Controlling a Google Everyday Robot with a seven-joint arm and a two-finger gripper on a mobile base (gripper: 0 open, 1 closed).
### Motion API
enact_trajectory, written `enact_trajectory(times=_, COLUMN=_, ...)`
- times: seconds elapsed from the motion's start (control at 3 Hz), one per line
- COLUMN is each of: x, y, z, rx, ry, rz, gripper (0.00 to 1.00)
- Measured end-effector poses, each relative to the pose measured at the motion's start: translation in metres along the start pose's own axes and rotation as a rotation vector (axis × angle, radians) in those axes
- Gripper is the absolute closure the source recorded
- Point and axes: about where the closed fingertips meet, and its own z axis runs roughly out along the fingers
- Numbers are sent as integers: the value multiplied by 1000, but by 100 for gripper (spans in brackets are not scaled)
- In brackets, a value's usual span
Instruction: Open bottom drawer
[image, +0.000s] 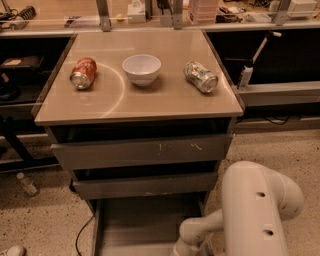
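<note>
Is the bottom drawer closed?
No, the bottom drawer is pulled out, showing its grey tray inside; the gripper is out of sight below the picture's bottom edge.

Three drawers are shown: top drawer (142, 151), middle drawer (145, 185), bottom drawer (145, 220). Two cans are counted: orange can (83, 73), silver can (200, 76). One bowl (141, 68) and one arm (250, 210) are seen; the gripper is cut off below the lower edge.

bottom drawer (145, 220) open | arm (200, 232) over it | jaws below frame edge
</note>
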Motion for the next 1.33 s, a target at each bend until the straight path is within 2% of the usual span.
enact_trajectory(times=0.33, x=19, y=15, z=5, rx=-28, ry=24, rz=7, gripper=0)
enact_trajectory(times=0.67, x=20, y=16, z=4, rx=-27, ry=26, rz=6, gripper=0)
enact_trajectory(times=1.33, x=56, y=47, z=-12, rx=-36, ry=-36, rz=35, gripper=0)
